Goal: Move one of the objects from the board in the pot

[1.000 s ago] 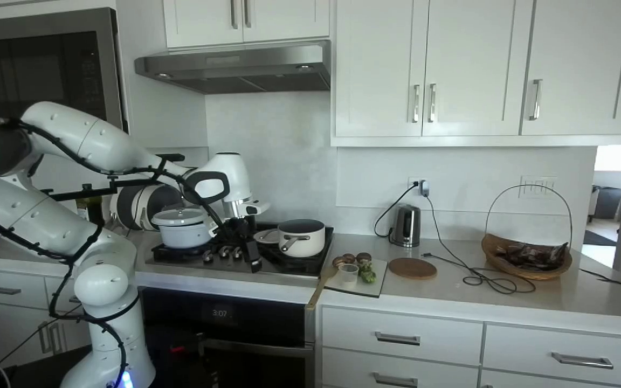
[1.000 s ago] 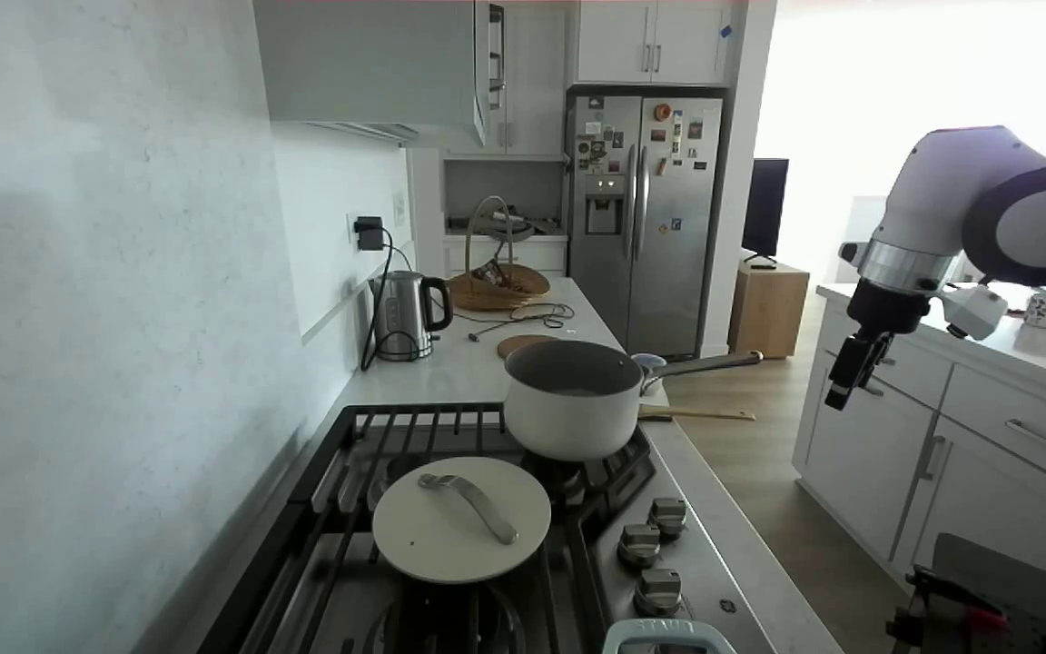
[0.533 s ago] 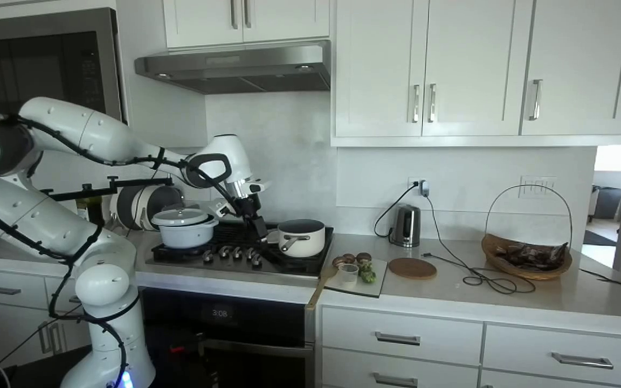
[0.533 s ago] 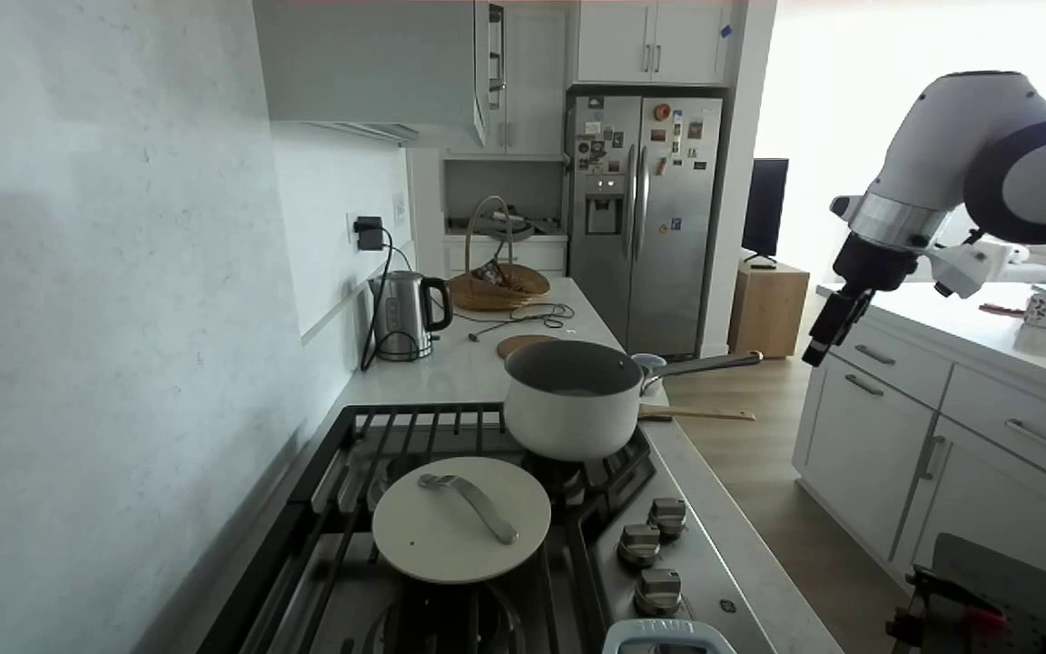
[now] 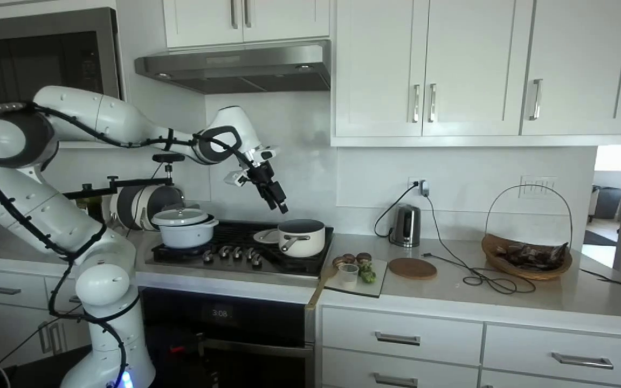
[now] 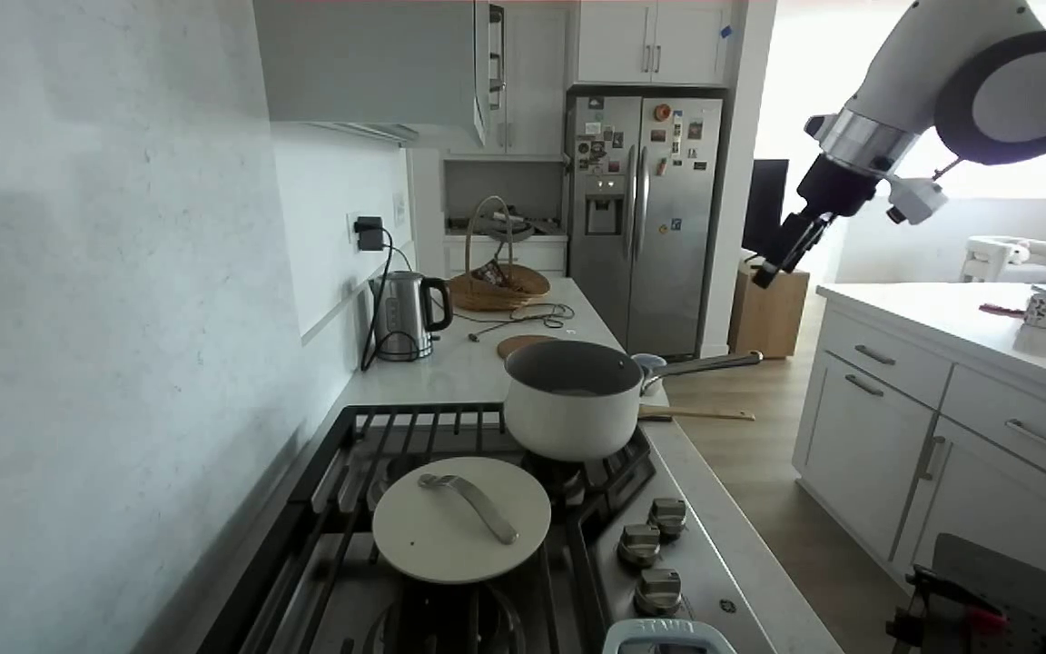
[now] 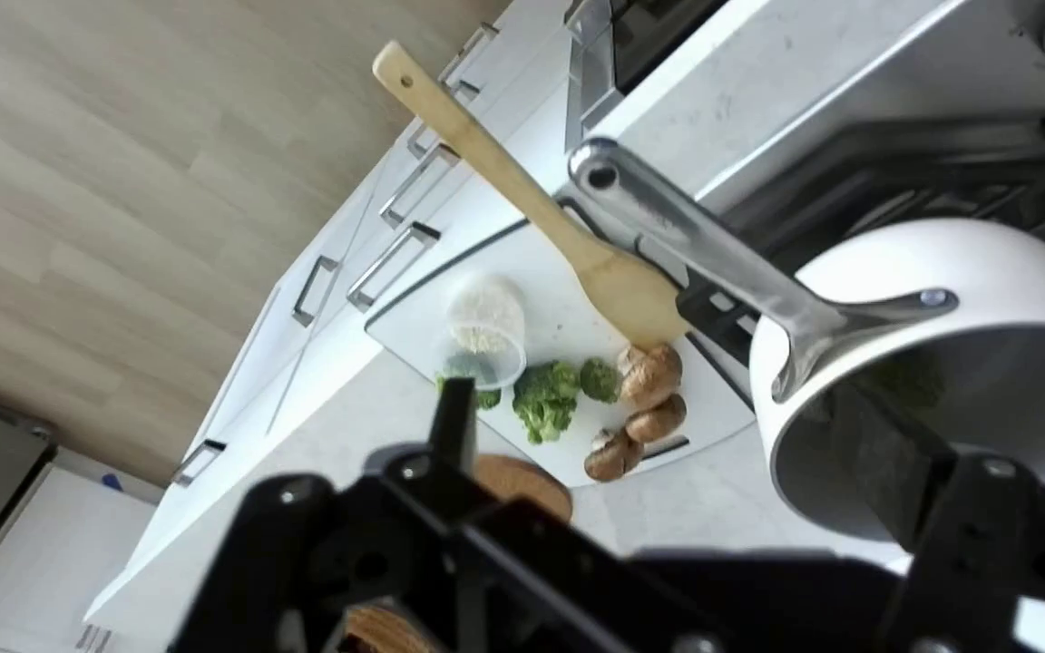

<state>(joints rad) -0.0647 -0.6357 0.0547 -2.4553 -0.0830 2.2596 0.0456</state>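
Note:
My gripper (image 7: 659,390) is open and empty, its fingers (image 7: 456,422) wide apart in the wrist view. In an exterior view the gripper (image 5: 279,207) is above and left of the white pot (image 5: 311,247); elsewhere the gripper (image 6: 766,272) is right of the pot (image 6: 568,418), higher than its rim. The pot (image 7: 967,263) also shows at right in the wrist view, with a dim green patch inside it. The white board (image 7: 559,308) bears brown mushrooms (image 7: 654,376), green broccoli (image 7: 548,399) and a clear cup (image 7: 486,313) with pale contents.
A wooden spatula (image 7: 522,195) lies across the board's edge beside the pot's long handle (image 7: 695,231). A loose lid (image 6: 461,527) lies on the stove. A lidded pot (image 5: 184,231), kettle (image 5: 407,226), brown round mat (image 5: 412,268) and basket (image 5: 526,264) stand nearby. A hood (image 5: 246,67) hangs above.
My gripper has risen and moved right in an exterior view, from in front of the stove to above and left of the pot. It has tilted outward. The pot and board have not moved.

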